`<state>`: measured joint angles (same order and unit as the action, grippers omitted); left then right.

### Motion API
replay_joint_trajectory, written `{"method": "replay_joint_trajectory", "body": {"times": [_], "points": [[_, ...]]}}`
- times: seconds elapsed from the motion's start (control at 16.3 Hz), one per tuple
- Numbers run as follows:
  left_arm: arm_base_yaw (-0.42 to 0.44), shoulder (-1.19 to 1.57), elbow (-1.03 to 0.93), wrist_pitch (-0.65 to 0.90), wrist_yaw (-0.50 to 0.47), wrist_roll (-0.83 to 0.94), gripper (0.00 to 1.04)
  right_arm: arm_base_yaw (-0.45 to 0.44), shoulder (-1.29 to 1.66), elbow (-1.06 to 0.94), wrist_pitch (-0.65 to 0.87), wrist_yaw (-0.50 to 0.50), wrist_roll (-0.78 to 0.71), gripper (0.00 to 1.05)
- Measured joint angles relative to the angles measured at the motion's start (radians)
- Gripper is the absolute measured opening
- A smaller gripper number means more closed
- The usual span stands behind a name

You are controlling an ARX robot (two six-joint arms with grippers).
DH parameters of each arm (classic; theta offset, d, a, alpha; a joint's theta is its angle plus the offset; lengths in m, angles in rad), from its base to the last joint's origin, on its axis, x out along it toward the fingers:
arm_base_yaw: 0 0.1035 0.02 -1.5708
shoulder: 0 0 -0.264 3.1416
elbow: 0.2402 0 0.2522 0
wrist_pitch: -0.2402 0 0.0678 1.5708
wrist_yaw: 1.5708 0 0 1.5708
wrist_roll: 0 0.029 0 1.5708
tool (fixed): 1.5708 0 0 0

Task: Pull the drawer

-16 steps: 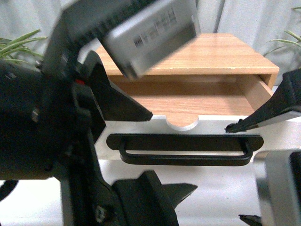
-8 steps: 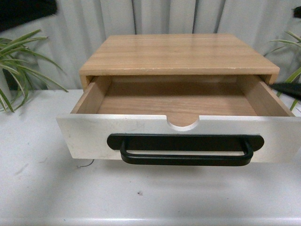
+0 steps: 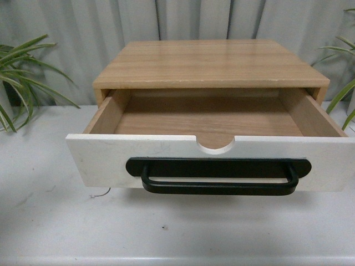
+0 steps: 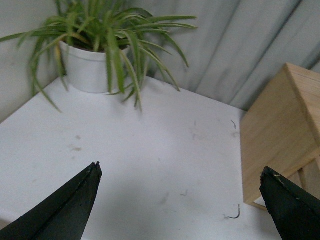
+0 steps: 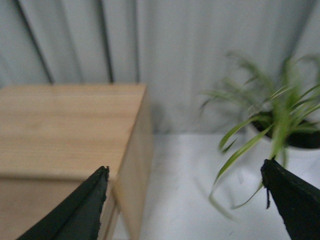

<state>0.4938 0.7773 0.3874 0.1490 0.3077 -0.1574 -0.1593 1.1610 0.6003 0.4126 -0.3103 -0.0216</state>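
The drawer [image 3: 111, 160] stands pulled well out of the light wood cabinet [image 3: 211, 62] in the front view. Its white front carries a long black bar handle [image 3: 219, 176] and a half-round notch in the top edge. The wood inside looks bare. Neither arm shows in the front view. My left gripper [image 4: 180, 172] is open over the white table to the cabinet's left, with the cabinet's side [image 4: 272, 145] near one finger. My right gripper [image 5: 182, 172] is open to the cabinet's right, with the cabinet's top [image 5: 65, 127] beside one finger.
A potted spider plant in a white pot [image 4: 92, 67] stands at the table's left back corner. Another plant [image 5: 280, 125] stands at the right. A grey curtain [image 3: 183, 19] hangs behind. The white table [image 3: 166, 233] runs in front of the drawer.
Both arms filled the front view a second ago, close to the drawer front. They have since drawn away to the sides and out of that view. The drawer stays open.
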Motion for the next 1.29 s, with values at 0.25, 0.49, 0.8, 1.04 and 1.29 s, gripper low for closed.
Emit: {"method": "replay_joint_trajectory", "body": {"times": [0.25,0.49,0.8,1.04,1.29], "points": [[0.121,-0.36,-0.195,0.058,0.307,0.122,0.6,-0.01,-0.366,-0.298,0.009,0.138,0.006,0.5],[-0.076,-0.615,-0.272,-0.112,0.104,0.14,0.13,0.064,-0.616,-0.413,-0.039,0.212,0.007,0.02],[-0.3,-0.698,-0.319,-0.144,-0.112,0.143,0.02,0.159,-0.743,-0.503,-0.084,0.308,0.008,0.02],[-0.505,-0.736,-0.34,-0.156,-0.289,0.145,0.02,0.159,-0.828,-0.546,-0.137,0.31,0.008,0.02],[-0.494,-0.769,-0.377,-0.15,-0.308,0.146,0.02,0.159,-0.91,-0.588,-0.159,0.311,0.008,0.02]]}}
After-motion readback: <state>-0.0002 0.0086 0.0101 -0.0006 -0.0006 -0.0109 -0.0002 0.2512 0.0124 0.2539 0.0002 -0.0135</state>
